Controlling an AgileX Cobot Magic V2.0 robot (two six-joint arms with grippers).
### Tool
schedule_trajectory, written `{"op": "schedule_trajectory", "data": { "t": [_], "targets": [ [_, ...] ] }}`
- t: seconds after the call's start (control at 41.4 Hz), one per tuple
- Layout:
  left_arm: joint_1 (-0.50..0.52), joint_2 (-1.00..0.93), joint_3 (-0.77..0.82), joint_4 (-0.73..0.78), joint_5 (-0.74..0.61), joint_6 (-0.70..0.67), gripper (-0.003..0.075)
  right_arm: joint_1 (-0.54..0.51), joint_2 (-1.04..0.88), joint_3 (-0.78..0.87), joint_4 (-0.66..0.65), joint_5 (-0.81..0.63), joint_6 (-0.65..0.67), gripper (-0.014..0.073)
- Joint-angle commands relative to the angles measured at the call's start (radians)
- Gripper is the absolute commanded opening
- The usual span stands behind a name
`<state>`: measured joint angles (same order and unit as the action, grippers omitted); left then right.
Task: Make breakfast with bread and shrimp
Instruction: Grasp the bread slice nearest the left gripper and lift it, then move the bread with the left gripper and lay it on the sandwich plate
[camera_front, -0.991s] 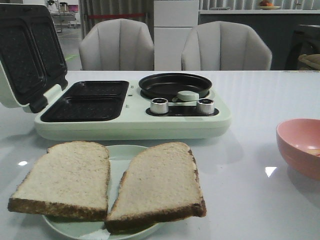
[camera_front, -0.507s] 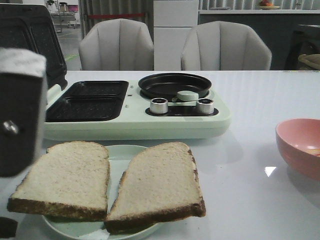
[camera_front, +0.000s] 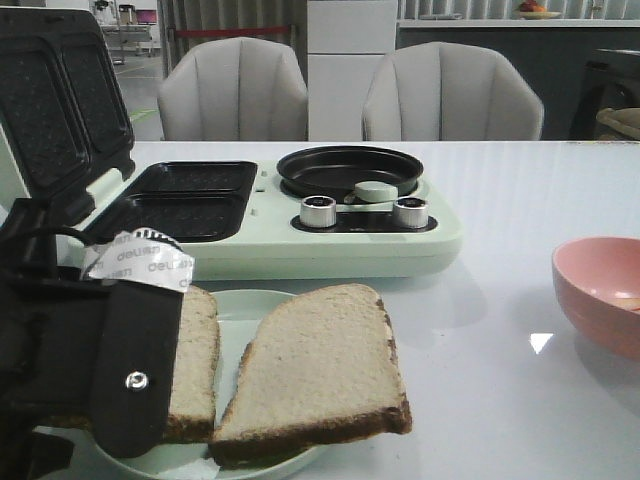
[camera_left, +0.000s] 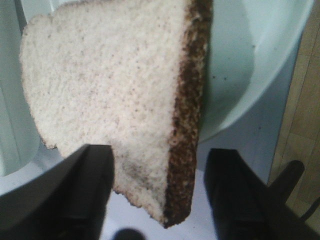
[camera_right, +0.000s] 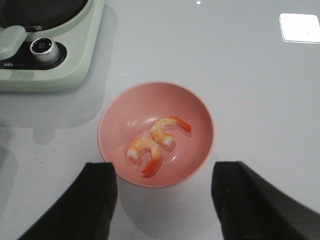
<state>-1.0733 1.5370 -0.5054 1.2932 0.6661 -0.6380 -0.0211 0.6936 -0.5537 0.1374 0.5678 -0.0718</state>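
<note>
**Left gripper over the bread; right gripper above the shrimp bowl**

1. Bread. Two slices lie on a pale green plate (camera_front: 240, 305) at the near edge of the table (camera_front: 500, 190). The right slice (camera_front: 318, 370) is fully visible in the front view. The left slice (camera_front: 195, 360) is largely hidden behind the left arm (camera_front: 90, 360); only its right-hand strip shows.

2. Left gripper (camera_left: 157, 195). In the left wrist view the fingers (camera_left: 75, 195) are spread, one to each side of a crust corner of the left slice. Contact between fingers and bread cannot be confirmed. The plate rim shows beyond the slice.

3. Shrimp. Two orange-red curled shrimp lie in a pink bowl (camera_right: 115, 115) on the table, to the right of the cooker. One shrimp (camera_right: 170, 131) lies nearer the bowl centre; the other (camera_right: 145, 155) lies just beside it. In the front view the bowl sits at the right edge and its contents are hard to make out.

4. Right gripper (camera_right: 162, 200). The fingers are spread and hold nothing. The gripper hangs above the bowl, apart from the shrimp.

5. Cooker (camera_front: 270, 250). A pale green appliance stands behind the plate. Its lid (camera_front: 55, 110) is raised at the left, exposing two dark grill plates (camera_front: 180, 200). A round black pan (camera_front: 345, 168) sits on its right half, with two metal knobs (camera_front: 318, 211) in front.
</note>
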Motion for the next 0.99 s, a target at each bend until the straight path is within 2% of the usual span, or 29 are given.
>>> {"op": "schedule_trajectory", "data": {
  "t": [0.0,0.145,0.266,0.483,0.701,0.822,0.967],
  "targets": [
    [-0.007,-0.020,-0.022,0.030,0.047,-0.018,0.0296,0.002,0.002,-0.029,0.006,-0.062,-0.004,0.0521],
    [-0.007,-0.020,-0.022,0.030,0.047,-0.020,0.0168,0.002,0.002,-0.029,0.006,-0.062,-0.004,0.0521],
    [-0.009,-0.020,-0.022,0.028,0.076,-0.024,0.0097,0.002,0.002,-0.029,0.006,-0.062,-0.004,0.0521],
    [-0.011,-0.082,-0.022,0.024,0.140,-0.026,0.0100,0.002,0.002,-0.029,0.006,-0.061,-0.004,0.0521],
    [-0.065,-0.282,-0.023,0.039,0.234,-0.026,0.0100,0.002,0.002,-0.029,0.006,-0.061,-0.004,0.0521],
    [-0.095,-0.417,-0.024,0.131,0.319,-0.026,0.0100,0.002,0.002,-0.029,0.006,-0.061,-0.004,0.0521],
    [-0.085,-0.532,-0.047,0.307,0.315,-0.037,0.0100,0.002,0.002,-0.029,0.006,-0.061,-0.004,0.0521]
  ]
}}
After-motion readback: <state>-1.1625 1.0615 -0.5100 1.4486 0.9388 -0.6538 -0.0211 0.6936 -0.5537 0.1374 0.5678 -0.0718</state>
